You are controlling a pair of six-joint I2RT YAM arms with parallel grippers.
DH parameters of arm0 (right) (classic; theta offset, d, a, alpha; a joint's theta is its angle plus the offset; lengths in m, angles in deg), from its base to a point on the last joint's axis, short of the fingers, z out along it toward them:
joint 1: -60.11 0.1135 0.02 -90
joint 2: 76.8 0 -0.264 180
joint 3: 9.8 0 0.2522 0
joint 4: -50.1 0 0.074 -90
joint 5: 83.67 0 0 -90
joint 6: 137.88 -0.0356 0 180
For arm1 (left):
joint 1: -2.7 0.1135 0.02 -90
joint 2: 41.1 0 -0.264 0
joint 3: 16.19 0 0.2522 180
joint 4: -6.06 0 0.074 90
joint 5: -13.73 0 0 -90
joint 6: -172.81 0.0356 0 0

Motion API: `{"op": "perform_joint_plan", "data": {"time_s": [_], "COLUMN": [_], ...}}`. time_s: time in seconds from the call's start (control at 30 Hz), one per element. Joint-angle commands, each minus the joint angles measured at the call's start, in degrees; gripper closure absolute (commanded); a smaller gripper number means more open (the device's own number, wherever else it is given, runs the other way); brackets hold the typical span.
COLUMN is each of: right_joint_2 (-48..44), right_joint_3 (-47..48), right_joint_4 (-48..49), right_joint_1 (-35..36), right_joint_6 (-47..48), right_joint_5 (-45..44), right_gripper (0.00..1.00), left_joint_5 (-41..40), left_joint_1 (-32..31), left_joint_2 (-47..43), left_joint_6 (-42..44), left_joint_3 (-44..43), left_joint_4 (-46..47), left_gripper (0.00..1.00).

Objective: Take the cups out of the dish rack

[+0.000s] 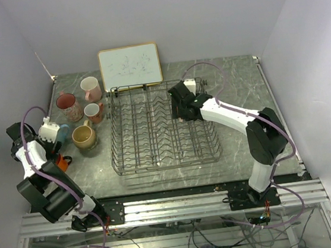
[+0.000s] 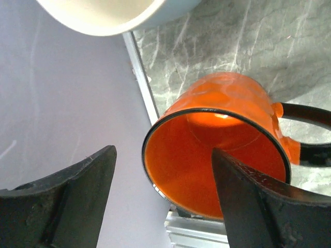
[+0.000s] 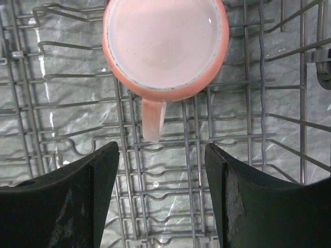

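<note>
Six ceramic mugs (image 1: 84,137) sat at the dark wire dish rack's (image 1: 158,161) nine o'clock, one salmon ceramic mug (image 3: 165,41) was left inside, and the left gripper (image 2: 163,151) and right gripper (image 3: 161,147) gaped wide, empty.

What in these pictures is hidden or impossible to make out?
- Top view: the right gripper hides the pink cup left in the dish rack.
- Left wrist view: the light blue cup is cut off by the top edge.
- Top view: the left arm partly covers the orange mug; the whiteboard marks are too small to read.
</note>
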Motion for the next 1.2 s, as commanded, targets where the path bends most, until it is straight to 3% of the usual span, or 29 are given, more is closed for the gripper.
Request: {"op": "perform_joint_plan", "data": {"time_s": [0.0,0.23,0.43,0.77,1.0,1.17], "right_joint_2": [3.3,7.2,10.9,11.1,7.7,3.9], "right_joint_3": [2.8,4.8,6.6,5.2,4.4,4.1], "right_joint_4": [0.6,2.4,2.5,4.1,5.2,6.1], "right_joint_1": [0.7,1.4,1.9,2.1,2.1,2.2], "right_joint_6": [0.1,0.2,0.5,0.2,2.2,3.6], "right_joint_5": [-6.9,-9.6,-12.1,-13.7,-14.6,-13.9], "right_gripper": [0.34,0.38,0.42,0.76,1.0,1.0], "left_joint_5": [2.4,9.9,13.9,18.4,26.3,29.8], "left_joint_1": [0.3,-0.2,-4.9,-19.8,-22.0,-22.0], "left_joint_2": [-3.2,-6.8,-10.9,-15.5,-17.1,-19.0], "left_joint_6": [-0.1,0.3,-2.3,-11.5,-13.9,-11.7], "left_joint_3": [-5.4,-15.2,-18.7,-13.1,-13.7,-13.4], "left_joint_4": [-5.1,-18.4,-24.4,-17.0,-15.2,-15.9], "left_gripper": [0.14,0.09,0.09,0.04,0.03,0.03]}}
